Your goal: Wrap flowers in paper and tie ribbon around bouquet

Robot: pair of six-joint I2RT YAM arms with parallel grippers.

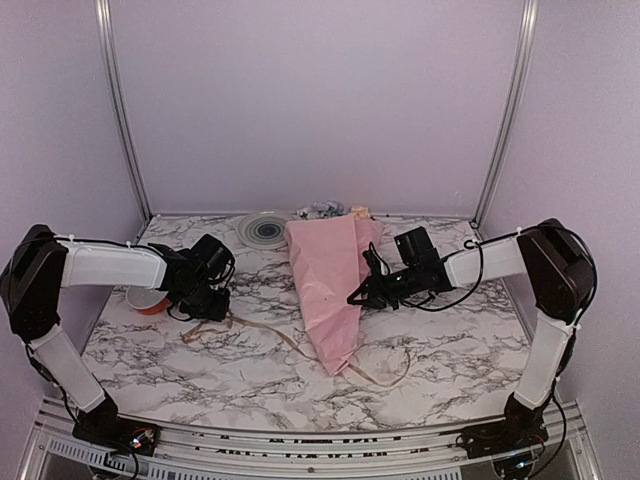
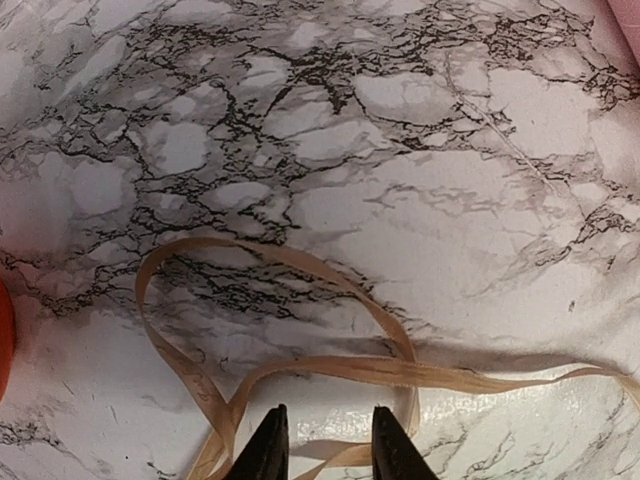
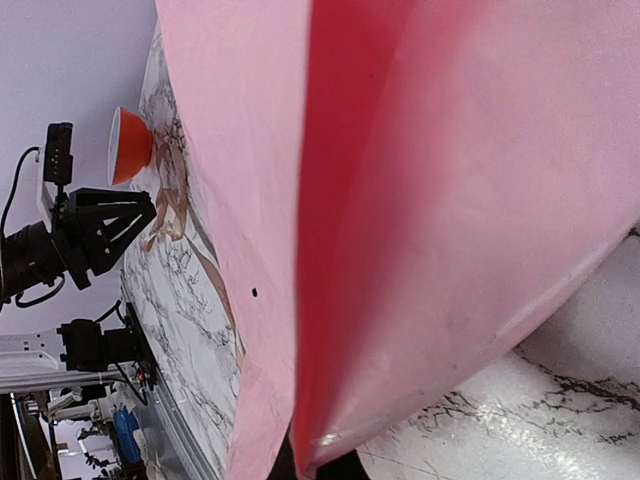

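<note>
1. a pink paper bouquet (image 1: 325, 280) lies in the middle, its long axis running far to near, narrow tip nearest.
2. the right gripper (image 1: 360, 293) is clenched on its right edge.
3. the tan ribbon (image 2: 480, 378) lies left of it, trailing right towards the tip.
4. the left gripper (image 2: 330, 422), the nearer one, straddles the ribbon, fingers apart, not pinching.

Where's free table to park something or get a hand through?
Bare table: the near-right patch between the bouquet tip and the right arm's base; the near-left strip between the ribbon and the front edge; the gap between left end effector and bouquet, behind the ribbon. Crowded: centre, where the right end effector pinches the bouquet, and left around the orange bowl.
</note>
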